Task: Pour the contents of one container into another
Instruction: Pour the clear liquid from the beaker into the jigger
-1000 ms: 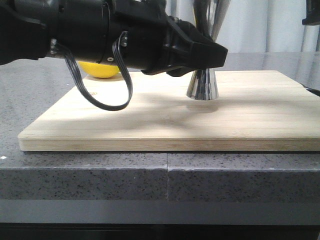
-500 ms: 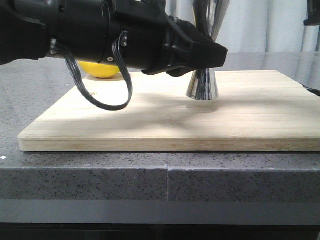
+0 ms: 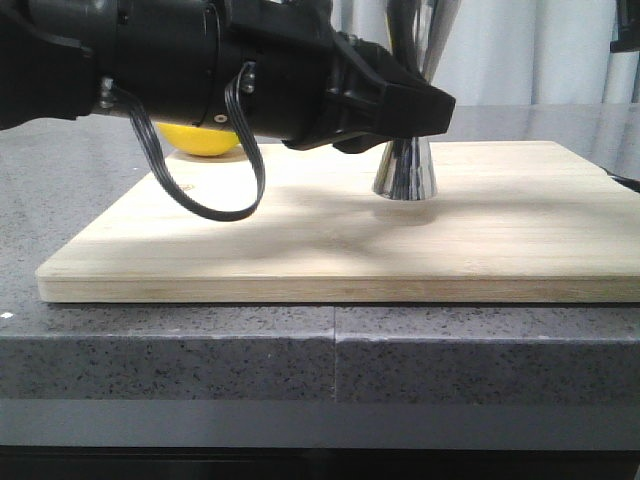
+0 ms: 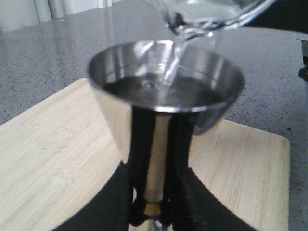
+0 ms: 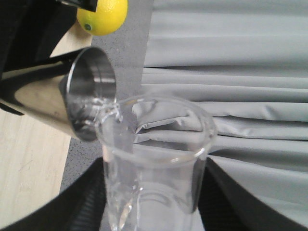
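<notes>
Board (image 3: 500, 240) right of jigger (image 3: 405, 170) lies bare — lemon (image 3: 205, 140) behind-left.

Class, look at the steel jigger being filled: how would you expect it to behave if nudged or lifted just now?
The jigger probably tips easily: it is tall, with a narrow waist, and liquid sits in its top cup. Its polished steel looks slippery, so the left gripper closed around its stem likely steadies it. Lifted carelessly, the nearly full cup may spill.

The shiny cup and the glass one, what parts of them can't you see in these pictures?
- Front view: the left arm covers the jigger's waist, and the frame cuts off its top rim; the beaker is hidden.
- Left wrist view: the frame's top edge cuts off the beaker above its lip.
- Right wrist view: the beaker's base runs off the bottom edge.
</notes>
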`<action>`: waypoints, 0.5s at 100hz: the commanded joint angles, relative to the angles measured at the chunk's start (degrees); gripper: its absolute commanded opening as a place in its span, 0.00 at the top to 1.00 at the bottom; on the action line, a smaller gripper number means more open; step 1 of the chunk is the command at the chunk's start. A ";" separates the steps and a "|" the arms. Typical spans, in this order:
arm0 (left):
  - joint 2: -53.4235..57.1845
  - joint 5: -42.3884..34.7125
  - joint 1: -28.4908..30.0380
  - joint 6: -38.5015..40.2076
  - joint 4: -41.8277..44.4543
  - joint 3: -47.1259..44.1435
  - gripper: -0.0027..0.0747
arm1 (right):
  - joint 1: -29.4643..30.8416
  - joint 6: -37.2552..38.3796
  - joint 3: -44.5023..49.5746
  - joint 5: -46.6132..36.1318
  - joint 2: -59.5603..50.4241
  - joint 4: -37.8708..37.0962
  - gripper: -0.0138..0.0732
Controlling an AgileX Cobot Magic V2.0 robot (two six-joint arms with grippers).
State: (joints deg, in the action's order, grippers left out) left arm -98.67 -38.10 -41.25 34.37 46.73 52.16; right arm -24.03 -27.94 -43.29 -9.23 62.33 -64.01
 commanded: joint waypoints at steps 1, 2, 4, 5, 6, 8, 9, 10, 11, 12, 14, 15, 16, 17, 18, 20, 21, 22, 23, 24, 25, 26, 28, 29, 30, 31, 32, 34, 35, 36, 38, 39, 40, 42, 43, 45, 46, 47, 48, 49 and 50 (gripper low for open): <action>3.11 -4.54 -0.03 0.37 -1.76 1.83 0.99 | 0.03 -0.25 -2.21 -2.17 -1.50 -0.07 0.50; 3.11 -4.54 -0.03 0.37 -1.76 1.83 0.99 | 0.03 -0.25 -2.21 -2.17 -1.50 -0.07 0.50; 3.11 -4.54 -0.03 0.37 -1.76 1.83 0.99 | 0.03 -0.25 -2.21 -2.17 -1.50 -0.07 0.50; 3.11 -4.54 -0.03 0.37 -1.76 1.83 0.99 | 0.03 -0.25 -2.21 -2.06 -1.50 -0.07 0.50; 3.11 -4.54 -0.03 0.37 -1.76 1.83 0.99 | 0.03 -0.25 -2.21 -2.08 -1.50 -0.07 0.50; 3.11 -4.54 -0.03 0.37 -1.76 1.83 0.99 | 0.03 -0.25 -2.21 -2.08 -1.50 -0.07 0.50; 3.11 -4.54 -0.03 0.37 -1.76 1.83 0.99 | 0.03 -0.25 -2.21 -2.08 -1.50 -0.07 0.50; 3.11 -4.54 -0.03 0.37 -1.76 1.83 0.99 | 0.03 -0.25 -2.21 -2.08 -1.50 -0.07 0.50; 3.11 -4.54 -0.03 0.37 -1.76 1.83 0.99 | 0.03 -0.25 -2.21 -2.08 -1.50 -0.07 0.50; 3.11 -4.54 -0.03 0.37 -1.76 1.83 0.99 | 0.03 -0.25 -2.21 -2.08 -1.50 -0.07 0.50; 3.11 -4.54 -0.03 0.37 -1.76 1.83 0.99 | 0.03 -0.25 -2.21 -2.08 -1.50 -0.07 0.50; 3.11 -4.54 -0.03 0.37 -1.76 1.83 0.99 | 0.03 -0.25 -2.21 -2.08 -1.50 -0.07 0.50; 3.11 -4.54 -0.03 0.37 -1.76 1.83 0.99 | 0.03 -0.25 -2.21 -2.08 -1.50 -0.07 0.50; 3.11 -4.54 -0.03 0.37 -1.76 1.83 0.99 | 0.03 -0.25 -2.21 -2.08 -1.50 -0.07 0.50; 3.11 -4.54 -0.03 0.37 -1.76 1.83 0.99 | 0.03 -0.25 -2.21 -2.08 -1.50 -0.07 0.50; 3.11 -4.54 -0.03 0.37 -1.76 1.83 0.99 | 0.03 -0.25 -2.21 -2.08 -1.50 -0.07 0.50; 3.11 -4.54 -0.03 0.37 -1.76 1.83 0.99 | 0.03 -0.25 -2.21 -2.08 -1.50 -0.07 0.50; 3.11 -4.54 -0.03 0.37 -1.76 1.83 0.99 | 0.03 -0.25 -2.21 -2.08 -1.50 -0.07 0.50; 3.11 -4.54 -0.03 0.37 -1.76 1.83 0.99 | 0.03 -0.25 -2.21 -2.08 -1.50 -0.07 0.50; 3.11 -4.54 -0.03 0.37 -1.76 1.83 0.99 | 0.03 -0.25 -2.21 -2.08 -1.50 -0.07 0.50; 3.11 -4.54 -0.03 0.37 -1.76 1.83 0.99 | 0.03 -0.25 -2.21 -2.08 -1.50 -0.07 0.50; 3.11 -4.54 -0.03 0.37 -1.76 1.83 0.99 | 0.03 -0.25 -2.21 -2.08 -1.50 -0.07 0.50; 3.11 -4.54 -0.03 0.37 -1.76 1.83 0.99 | 0.03 -0.25 -2.21 -2.08 -1.50 -0.07 0.50; 3.11 -4.54 -0.03 0.37 -1.76 1.83 0.99 | 0.03 -0.25 -2.21 -2.08 -1.50 -0.07 0.50; 3.11 -4.54 -0.03 0.37 -1.76 1.83 0.99 | 0.03 -0.25 -2.21 -2.08 -1.50 -0.07 0.50; 3.11 -4.54 -0.03 0.37 -1.76 1.83 0.99 | 0.03 -0.25 -2.21 -2.08 -1.50 -0.07 0.50; 3.11 -4.54 -0.03 0.37 -1.76 1.83 0.99 | 0.03 -0.25 -2.21 -2.08 -1.50 -0.07 0.50; 3.11 -4.54 -0.03 0.37 -1.76 1.83 0.99 | 0.03 -0.25 -2.21 -2.08 -1.50 -0.07 0.50; 3.11 -4.54 -0.03 0.37 -1.76 1.83 0.99 | 0.03 -0.25 -2.21 -2.08 -1.50 -0.07 0.50; 3.11 -4.54 -0.03 0.37 -1.76 1.83 0.99 | 0.03 -0.25 -2.21 -2.08 -1.50 -0.07 0.50; 3.11 -4.54 -0.03 0.37 -1.76 1.83 0.99 | 0.03 -0.25 -2.21 -2.08 -1.50 -0.18 0.50; 3.11 -4.54 -0.03 0.37 -1.76 1.83 0.99 | 0.03 -0.25 -2.21 -2.08 -1.50 -0.18 0.50; 3.11 -4.54 -0.03 0.37 -1.76 1.83 0.99 | 0.03 -0.25 -2.21 -2.08 -1.50 -0.18 0.50; 3.11 -4.54 -0.03 0.37 -1.76 1.83 0.99 | 0.03 -0.25 -2.21 -2.08 -1.50 -0.18 0.50; 3.11 -4.54 -0.03 0.37 -1.76 1.83 0.99 | 0.03 -0.25 -2.21 -2.08 -1.50 -0.29 0.50; 3.11 -4.54 -0.03 0.37 -1.76 1.83 0.99 | 0.03 -0.25 -2.21 -2.08 -1.50 -0.44 0.50; 3.11 -4.54 -0.03 0.37 -1.76 1.83 0.99 | 0.03 -0.25 -2.21 -2.08 -1.50 -0.45 0.50; 3.11 -4.54 -0.03 0.37 -1.76 1.83 0.99 | 0.03 -0.25 -2.21 -2.08 -1.50 -0.55 0.50; 3.11 -4.54 -0.03 0.37 -1.76 1.83 0.99 | 0.03 -0.25 -2.21 -2.08 -1.50 -0.57 0.50; 3.11 -4.54 -0.03 0.37 -1.76 1.83 0.99 | 0.03 -0.25 -2.21 -2.08 -1.50 -0.67 0.50; 3.11 -4.54 -0.03 0.37 -1.76 1.83 0.99 | 0.03 -0.25 -2.21 -2.08 -1.50 -0.78 0.50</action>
State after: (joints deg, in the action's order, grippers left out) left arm -98.67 -38.10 -41.25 34.37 46.73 52.16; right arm -24.03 -27.94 -43.29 -9.23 62.33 -64.38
